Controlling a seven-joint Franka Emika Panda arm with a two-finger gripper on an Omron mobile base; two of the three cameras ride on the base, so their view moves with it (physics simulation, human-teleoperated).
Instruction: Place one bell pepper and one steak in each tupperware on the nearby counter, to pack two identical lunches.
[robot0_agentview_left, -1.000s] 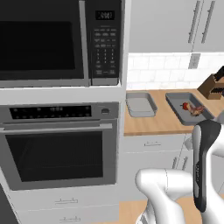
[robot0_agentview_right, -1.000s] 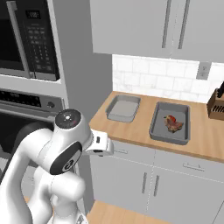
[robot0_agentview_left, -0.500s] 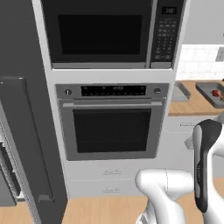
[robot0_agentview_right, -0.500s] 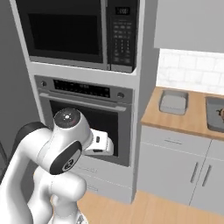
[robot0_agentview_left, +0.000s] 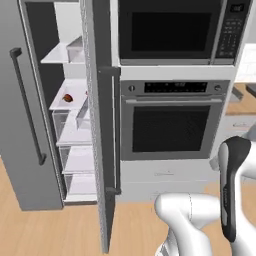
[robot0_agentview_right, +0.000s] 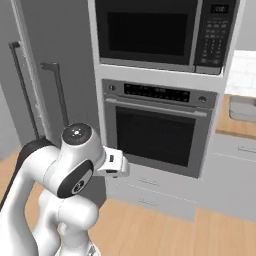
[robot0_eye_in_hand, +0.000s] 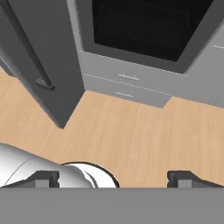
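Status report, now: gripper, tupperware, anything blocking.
Gripper open, empty, aimed at floor. One tupperware on counter, far right. Open fridge door stands ahead beside oven.

Dark grey fridge doors (robot0_agentview_left: 30, 115) with black bar handles (robot0_agentview_left: 25, 105); white shelves (robot0_agentview_left: 67, 97) inside, carrying two small items (robot0_agentview_left: 67, 98), perhaps red-brown, too small to name. Silver-grey oven front (robot0_agentview_right: 160, 132) with black glass window and black control strip; black microwave (robot0_agentview_left: 172, 30) above, pale digits on its panel. Light grey drawers (robot0_eye_in_hand: 124, 85) beneath. Pale wooden plank floor (robot0_eye_in_hand: 131, 131). Tan wood-grain worktop (robot0_agentview_right: 235, 125) at far right, bearing a grey tray (robot0_agentview_right: 243, 108). Dark fingers (robot0_eye_in_hand: 43, 178).
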